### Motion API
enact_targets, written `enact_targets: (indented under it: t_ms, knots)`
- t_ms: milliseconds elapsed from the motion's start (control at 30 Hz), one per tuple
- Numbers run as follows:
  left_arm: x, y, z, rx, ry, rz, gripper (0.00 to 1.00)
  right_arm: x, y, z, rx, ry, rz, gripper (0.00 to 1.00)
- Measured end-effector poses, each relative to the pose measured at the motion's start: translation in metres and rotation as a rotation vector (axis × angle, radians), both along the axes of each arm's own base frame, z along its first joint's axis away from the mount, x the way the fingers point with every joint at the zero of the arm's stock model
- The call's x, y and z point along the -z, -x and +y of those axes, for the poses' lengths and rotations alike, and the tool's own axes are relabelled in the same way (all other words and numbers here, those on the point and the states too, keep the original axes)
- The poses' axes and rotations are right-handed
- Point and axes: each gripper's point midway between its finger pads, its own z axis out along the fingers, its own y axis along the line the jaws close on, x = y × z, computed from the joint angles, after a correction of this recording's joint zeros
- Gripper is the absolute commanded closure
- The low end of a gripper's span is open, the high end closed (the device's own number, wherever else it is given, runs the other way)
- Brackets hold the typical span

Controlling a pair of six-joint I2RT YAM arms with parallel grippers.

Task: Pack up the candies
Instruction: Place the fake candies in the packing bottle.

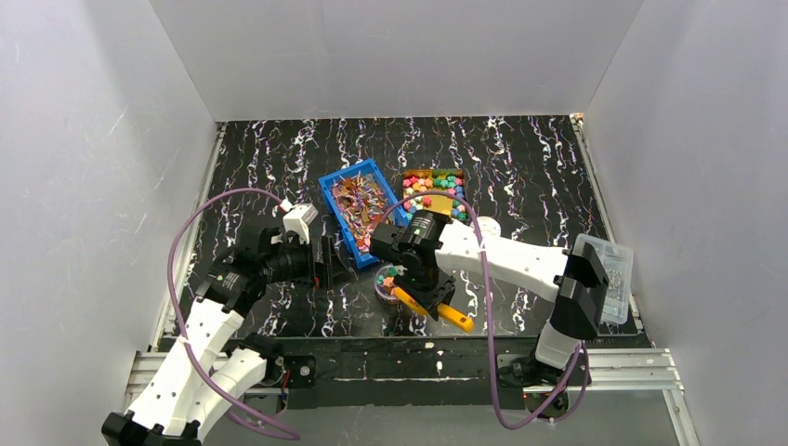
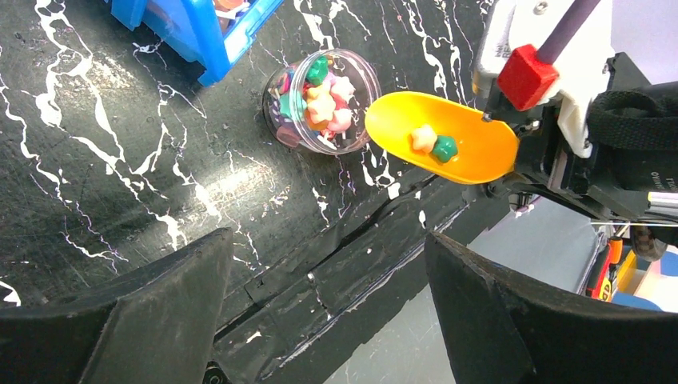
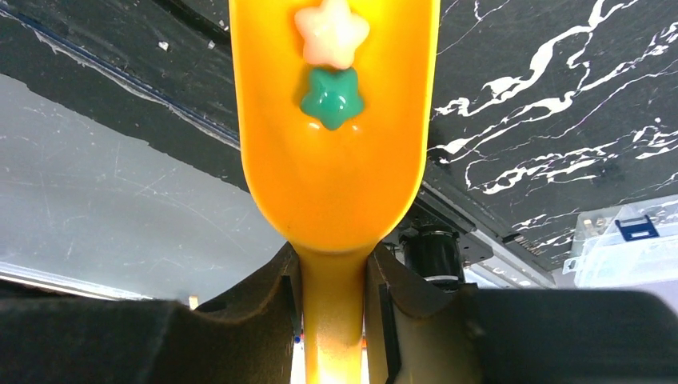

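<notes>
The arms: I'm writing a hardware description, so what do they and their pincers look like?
Both the left arm and right arm have white shells with black joints. A purple cable loops along each. The left pincer and right pincer have broad black fingers. A red block caps the right wrist's cable.

High rear view over whole table (image 1: 520,158), wrist views close, both sharing the yellow scoop (image 2: 480,152)

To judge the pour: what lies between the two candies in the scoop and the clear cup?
Between candies and cup: only bare yellow scoop, in the left wrist view.
</notes>
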Motion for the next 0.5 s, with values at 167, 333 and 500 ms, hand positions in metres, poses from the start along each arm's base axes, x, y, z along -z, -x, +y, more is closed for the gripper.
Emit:
enact_targets:
  t_ms: [167,333,500]
  knots:
    - [-0.0023,0.0014,-0.0004,0.004,0.007,-0.009,0.13,0.0032,0.0034,0.0007,0.015,0.015,0.023,0.99]
    - [-0.0060,0.0032,-0.0004,0.008,0.017,-0.025,0.13,0.0052,0.0029,0.0044,0.032,0.020,0.028,0.99]
    - [-0.0078,0.0039,-0.0002,0.008,0.021,-0.033,0.13,0.0081,0.0013,0.0049,0.049,0.030,0.034,0.99]
